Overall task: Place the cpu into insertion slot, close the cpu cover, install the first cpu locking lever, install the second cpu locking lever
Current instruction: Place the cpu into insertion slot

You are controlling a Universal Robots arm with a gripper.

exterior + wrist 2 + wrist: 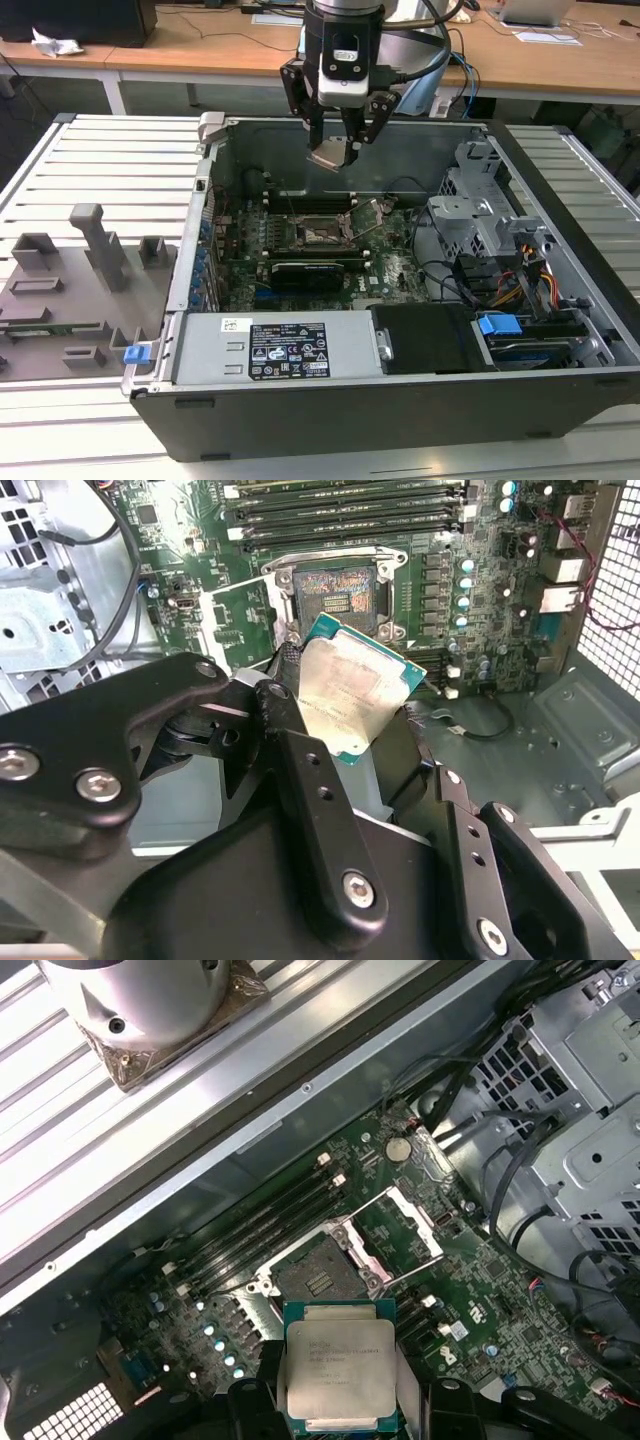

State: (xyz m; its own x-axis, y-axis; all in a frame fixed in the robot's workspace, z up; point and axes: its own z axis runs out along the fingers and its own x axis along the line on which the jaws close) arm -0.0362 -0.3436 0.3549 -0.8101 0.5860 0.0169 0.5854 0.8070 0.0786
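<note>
**A:** Status? Sweep the exterior view left to right.

**B:** Grey fixture plate on that view's left, outside the open computer case. The motherboard lies flat on the case floor.

**A:** Gripper?

**B:** The gripper hangs over the middle of the case, near the back wall. It is clamped on the cpu, with a finger on each of two opposite edges. The chip is tilted, not level.

**A:** Confirmed from the wrist?

**B:** Yes. In the second wrist view the cpu sits pinched between the black fingers, metal top facing the camera. In the first wrist view the cpu has its green rim showing around the metal top.

**A:** Where is it relative to the socket?

**B:** Well above the board and touching nothing but the fingers. The insertion slot is below it, uncovered, with its dark centre exposed. In both wrist views the slot shows just past the chip's far edge.

**A:** Cover?

**B:** The cpu cover is swung open, on the exterior view's right of the slot.

**A:** Further right?

**B:** Metal drive cage, then cables and a blue tab.
</note>
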